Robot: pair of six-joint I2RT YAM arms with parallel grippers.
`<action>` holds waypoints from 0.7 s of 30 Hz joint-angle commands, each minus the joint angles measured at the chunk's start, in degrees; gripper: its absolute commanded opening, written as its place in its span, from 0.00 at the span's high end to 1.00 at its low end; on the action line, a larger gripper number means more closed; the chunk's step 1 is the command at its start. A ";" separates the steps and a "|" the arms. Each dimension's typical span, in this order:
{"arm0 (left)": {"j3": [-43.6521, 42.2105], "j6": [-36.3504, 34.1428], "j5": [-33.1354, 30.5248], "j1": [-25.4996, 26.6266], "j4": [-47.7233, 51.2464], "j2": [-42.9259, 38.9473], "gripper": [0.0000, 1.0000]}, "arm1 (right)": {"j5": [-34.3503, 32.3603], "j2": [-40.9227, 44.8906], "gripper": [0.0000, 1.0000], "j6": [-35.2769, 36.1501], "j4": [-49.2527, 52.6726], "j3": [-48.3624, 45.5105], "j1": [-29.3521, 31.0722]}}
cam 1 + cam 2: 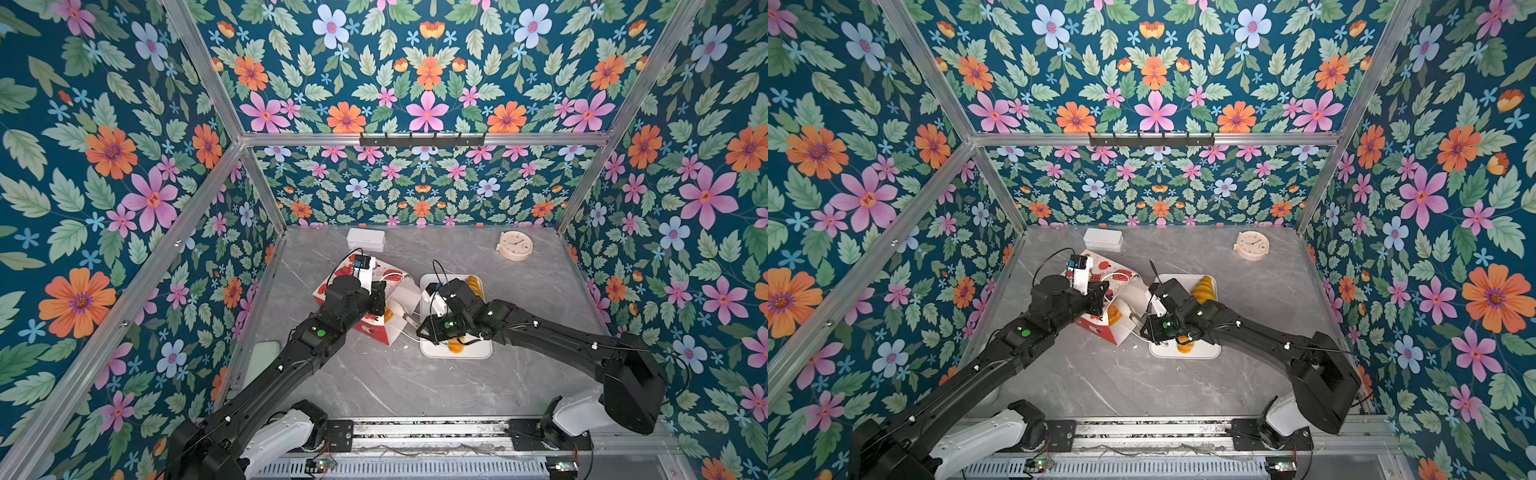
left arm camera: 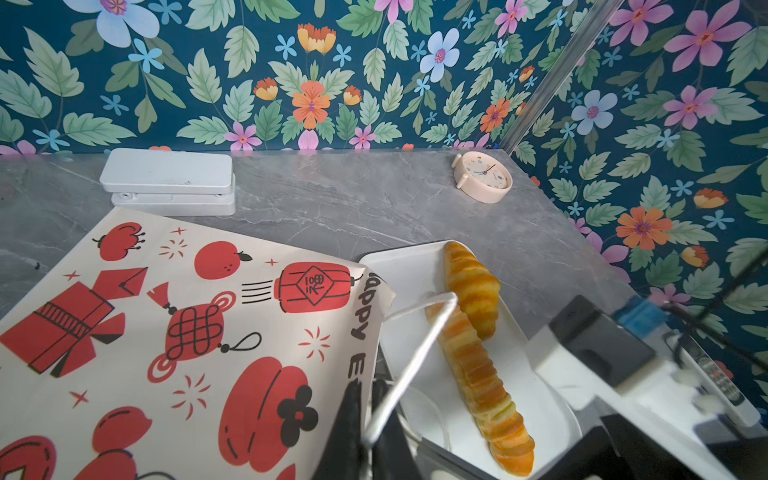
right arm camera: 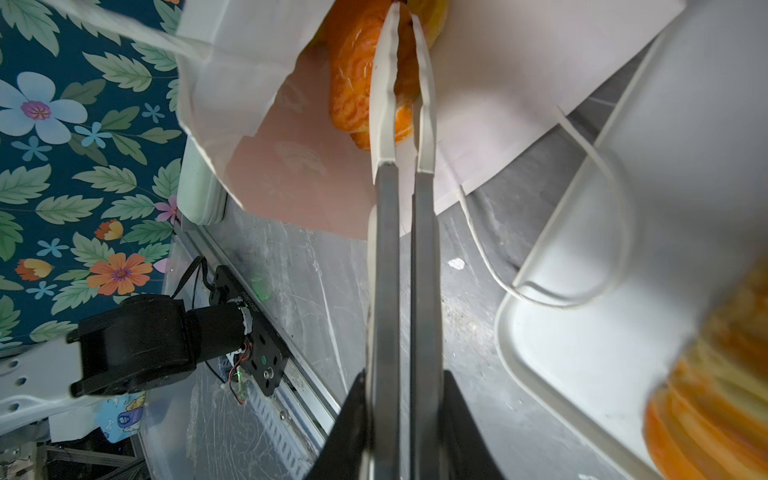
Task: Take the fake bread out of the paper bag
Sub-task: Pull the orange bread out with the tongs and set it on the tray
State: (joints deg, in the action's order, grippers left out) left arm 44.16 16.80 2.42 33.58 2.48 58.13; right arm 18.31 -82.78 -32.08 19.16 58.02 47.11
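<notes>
Croissants (image 2: 471, 286) already lie on the white tray (image 1: 478, 354), so part of the job looks done. Beside it, the right hand (image 3: 405, 14) reaches into the paper bag (image 1: 376, 330), fingers pinched narrow on an orange pastry (image 3: 353, 79); only its wrist view shows that grip. Only the left wrist view shows the left hand (image 2: 368, 419) clamped on the bag's cord handle (image 2: 415, 353). Whatever lies deeper is hidden.

Bright even light, bowed edges, blurred foreground

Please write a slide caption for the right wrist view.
The right gripper, inside the paper bag, shut on a piece of fake bread, beside the tray.
</notes>
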 commanded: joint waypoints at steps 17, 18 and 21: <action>0.40 1.83 -5.81 -0.14 -3.01 1.30 0.91 | -4.53 22.69 0.87 1.18 19.34 -5.11 -3.93; 0.37 2.06 -6.23 -0.18 -3.01 1.30 0.91 | -4.96 23.82 0.87 1.00 20.36 -5.38 -3.92; -0.03 2.27 -7.11 -0.18 -3.18 1.02 0.91 | -6.73 27.58 0.87 -0.40 22.63 -6.43 -4.10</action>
State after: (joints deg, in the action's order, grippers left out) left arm 44.36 18.15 -2.94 33.47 0.89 59.35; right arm 14.22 -57.36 -31.51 39.29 52.10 43.18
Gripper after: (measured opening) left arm 0.088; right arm 0.234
